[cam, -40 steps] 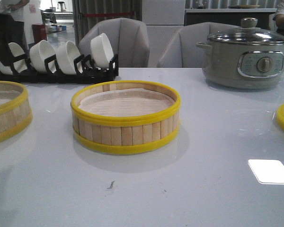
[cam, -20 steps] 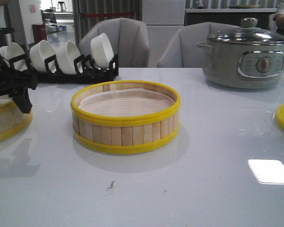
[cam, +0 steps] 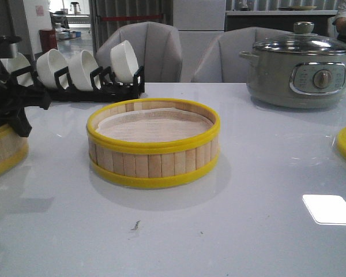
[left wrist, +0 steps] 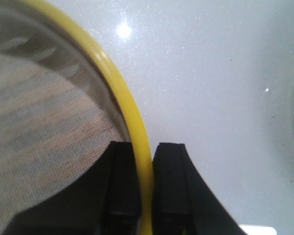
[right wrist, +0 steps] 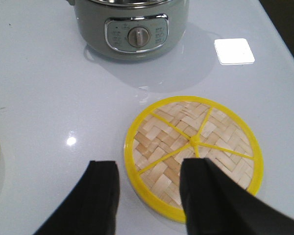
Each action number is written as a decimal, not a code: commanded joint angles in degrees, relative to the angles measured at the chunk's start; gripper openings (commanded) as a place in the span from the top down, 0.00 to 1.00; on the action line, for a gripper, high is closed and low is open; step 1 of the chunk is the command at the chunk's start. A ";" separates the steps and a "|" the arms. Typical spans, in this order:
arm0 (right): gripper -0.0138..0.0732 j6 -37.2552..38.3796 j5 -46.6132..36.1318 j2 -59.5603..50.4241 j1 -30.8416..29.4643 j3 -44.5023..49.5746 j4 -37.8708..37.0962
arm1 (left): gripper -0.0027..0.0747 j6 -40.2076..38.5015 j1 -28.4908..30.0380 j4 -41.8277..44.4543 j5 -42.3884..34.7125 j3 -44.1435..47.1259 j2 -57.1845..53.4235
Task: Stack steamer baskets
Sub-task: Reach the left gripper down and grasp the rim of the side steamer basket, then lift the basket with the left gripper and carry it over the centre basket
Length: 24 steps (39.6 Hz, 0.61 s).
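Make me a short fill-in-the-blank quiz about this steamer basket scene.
1. The left gripper has its jaws closed on the left basket's yellow ____.
2. The right gripper, jaws apart, hovers over a woven ____.
3. The white bowls stand in a black ____.
4. The grey pot wears a ____ lid.

Missing words: rim; lid; rack; glass

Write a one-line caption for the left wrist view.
Left claw straddling the yellow rim of a lined steamer basket, one finger inside, one outside.

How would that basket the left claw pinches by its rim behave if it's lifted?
The left basket looks light: thin bamboo slats, cloth liner. Held only at one spot on its yellow rim by the left gripper, it would probably tilt. Its banded wall suggests it stays stiff.
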 commanded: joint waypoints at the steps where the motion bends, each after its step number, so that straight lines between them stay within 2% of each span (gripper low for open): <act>1: 0.38 -0.17 -3.82 -0.06 0.00 -2.22 -0.10 | 0.85 -0.05 -2.23 0.08 -3.90 -4.76 -4.06; 10: 0.38 -0.17 -3.88 0.01 0.00 -2.22 -0.10 | 0.85 -0.05 -9.71 0.10 0.55 -16.02 -4.51; 24: 0.38 -0.17 -3.99 0.01 0.00 -2.22 -0.10 | 0.85 -0.05 -25.89 0.24 4.17 -28.04 -0.62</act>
